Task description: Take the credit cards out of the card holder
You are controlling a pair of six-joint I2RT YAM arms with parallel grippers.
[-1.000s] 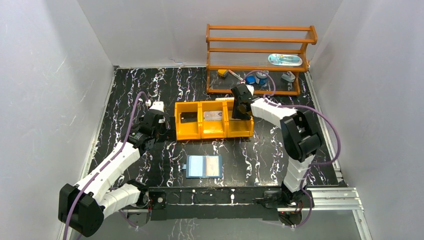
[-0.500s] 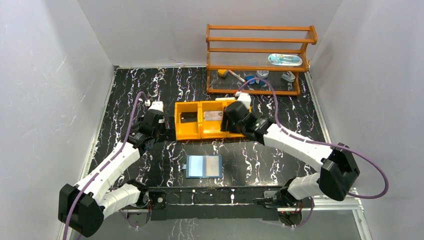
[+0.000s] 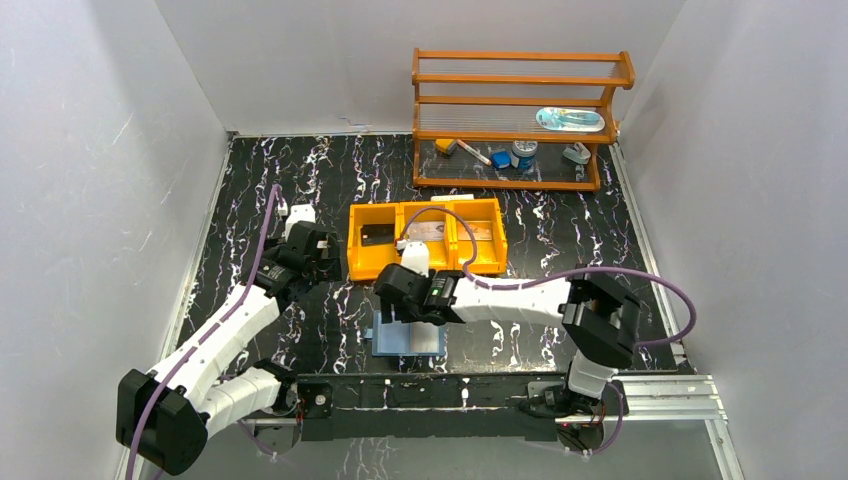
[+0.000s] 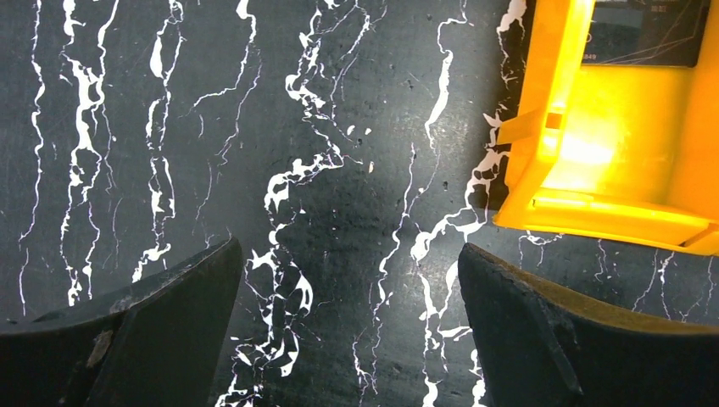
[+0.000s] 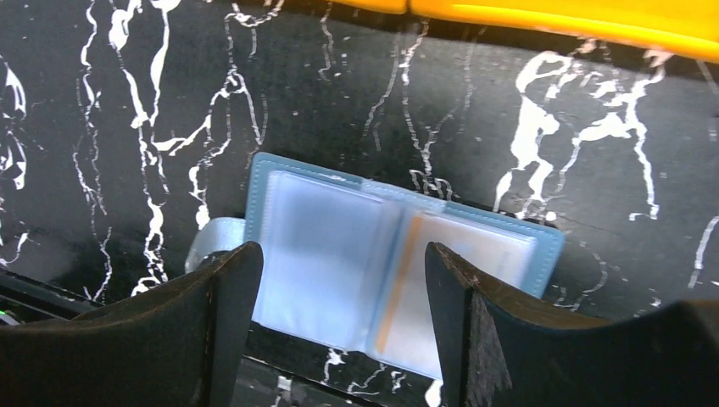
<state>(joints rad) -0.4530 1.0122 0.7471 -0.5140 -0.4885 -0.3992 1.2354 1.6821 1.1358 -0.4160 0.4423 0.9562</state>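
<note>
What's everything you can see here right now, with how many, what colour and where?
table: 1, black with white veins.
tray: 1, orange, three compartments, mid-table.
dark card: 1, tray's left compartment.
silvery card: 1, tray's middle compartment.
wallet: 1, blue, lying open at front centre, with an orange strip in one leaf.
rack: 1, orange, back right.
small items: several, blue, yellow and grey, on the rack's bottom shelf.
pack: 1, clear, one shelf higher.
left arm, right arm: white and black, near edge.
left tool: open, over table left of tray.
right tool: open, over wallet.
</note>
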